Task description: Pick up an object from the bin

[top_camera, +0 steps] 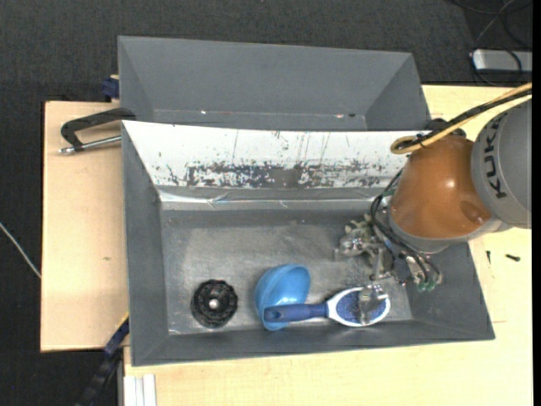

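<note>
My gripper (370,293) hangs under the orange wrist cover at the front right of the bin. Its tip is down on a blue oval piece with a white rim (348,309) that lies by the front wall. A blue handle (296,314) runs left from that oval to a blue scoop-shaped cup (283,286) at the front middle. Whether the oval and the cup are one thing I cannot tell. The gripper partly hides the oval's right side.
A black round knob-like disc (214,302) lies at the front left, apart from the blue cup. The arm comes in from the right over the bin's right wall. The front wall stands close below the gripper.
</note>
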You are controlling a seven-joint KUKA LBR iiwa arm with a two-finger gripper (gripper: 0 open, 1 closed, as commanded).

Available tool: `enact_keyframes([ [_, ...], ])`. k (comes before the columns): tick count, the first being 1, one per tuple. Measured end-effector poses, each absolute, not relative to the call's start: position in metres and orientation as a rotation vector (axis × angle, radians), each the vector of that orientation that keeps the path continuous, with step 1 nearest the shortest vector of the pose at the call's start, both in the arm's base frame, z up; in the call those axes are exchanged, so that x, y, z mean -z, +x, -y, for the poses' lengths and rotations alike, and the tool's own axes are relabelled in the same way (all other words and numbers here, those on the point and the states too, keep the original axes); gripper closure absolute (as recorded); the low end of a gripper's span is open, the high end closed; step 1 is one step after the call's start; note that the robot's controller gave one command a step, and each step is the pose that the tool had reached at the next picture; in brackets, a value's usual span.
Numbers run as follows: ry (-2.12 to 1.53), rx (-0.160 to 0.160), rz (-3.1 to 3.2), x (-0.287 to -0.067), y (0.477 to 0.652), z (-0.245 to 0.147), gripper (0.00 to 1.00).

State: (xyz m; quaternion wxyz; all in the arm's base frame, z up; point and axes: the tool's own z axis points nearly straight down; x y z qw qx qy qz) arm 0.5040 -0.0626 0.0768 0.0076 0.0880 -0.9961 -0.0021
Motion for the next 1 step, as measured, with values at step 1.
enact_keyframes([
  [1,0.277,0.001,3.103,-0.0753,0.4995,0.0651,1.00],
])
